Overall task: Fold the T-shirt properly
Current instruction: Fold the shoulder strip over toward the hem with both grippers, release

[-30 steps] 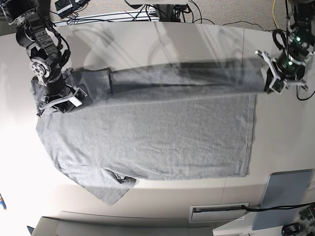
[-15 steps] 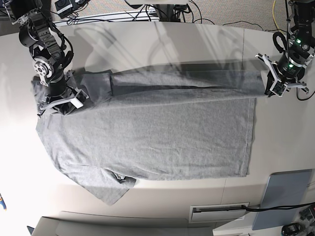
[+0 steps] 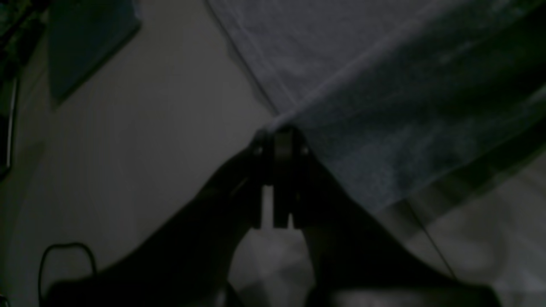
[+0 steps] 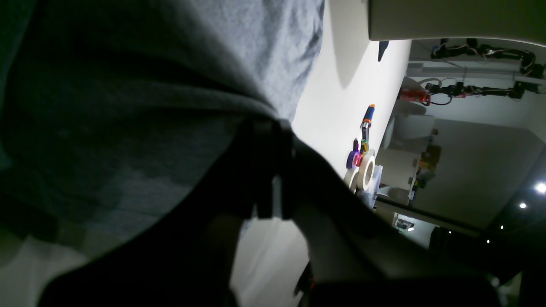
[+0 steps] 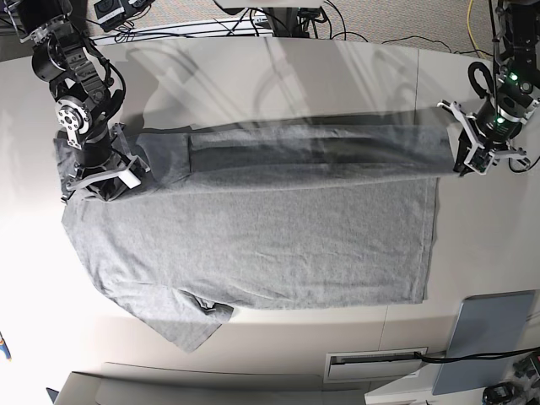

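Grey T-shirt edge is pinched tight by left gripper and right gripper; both should move together, keeping it flat.

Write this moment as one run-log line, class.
phase: first lengthwise fold | left claw: shut on hem corner | right claw: shut on shoulder edge | heather-grey cotton T-shirt: far edge lifted over body
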`<state>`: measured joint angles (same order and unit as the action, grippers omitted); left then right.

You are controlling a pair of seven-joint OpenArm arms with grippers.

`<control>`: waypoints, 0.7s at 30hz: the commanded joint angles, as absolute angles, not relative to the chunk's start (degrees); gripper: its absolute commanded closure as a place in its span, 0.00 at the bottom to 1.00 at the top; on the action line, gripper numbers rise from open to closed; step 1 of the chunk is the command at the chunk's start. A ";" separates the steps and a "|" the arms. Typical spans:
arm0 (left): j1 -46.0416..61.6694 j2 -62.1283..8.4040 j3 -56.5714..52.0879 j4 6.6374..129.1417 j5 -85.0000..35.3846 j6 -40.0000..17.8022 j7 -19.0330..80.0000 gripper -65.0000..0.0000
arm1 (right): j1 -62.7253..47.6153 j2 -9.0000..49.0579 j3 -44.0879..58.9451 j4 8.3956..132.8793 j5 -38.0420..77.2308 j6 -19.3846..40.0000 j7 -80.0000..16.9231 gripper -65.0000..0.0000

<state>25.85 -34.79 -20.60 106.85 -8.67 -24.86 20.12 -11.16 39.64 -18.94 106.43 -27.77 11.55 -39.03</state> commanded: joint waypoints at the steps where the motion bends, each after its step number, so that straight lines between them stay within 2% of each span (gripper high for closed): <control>1: 25.54 -35.88 -21.15 107.55 -9.10 -24.03 19.03 1.00 | -10.44 40.49 -18.39 107.11 -28.47 10.39 -39.00 1.00; 6: 25.32 -35.88 -21.12 107.04 -9.06 -24.10 17.98 1.00 | -10.44 40.49 -18.39 107.11 -28.47 10.39 -38.98 1.00; 11: 21.67 -35.88 -21.08 101.89 -9.52 -28.14 18.02 1.00 | -10.46 40.49 -18.39 107.11 -28.34 10.39 -39.07 1.00; 15: 18.09 -35.88 -20.97 97.45 -11.70 -28.58 18.02 1.00 | -10.46 40.49 -18.39 107.11 -28.25 10.39 -39.07 1.00; 21: 14.04 -35.88 -14.63 93.51 -10.46 -28.51 18.22 1.00 | -10.46 40.49 -18.39 107.11 -28.25 10.39 -39.18 1.00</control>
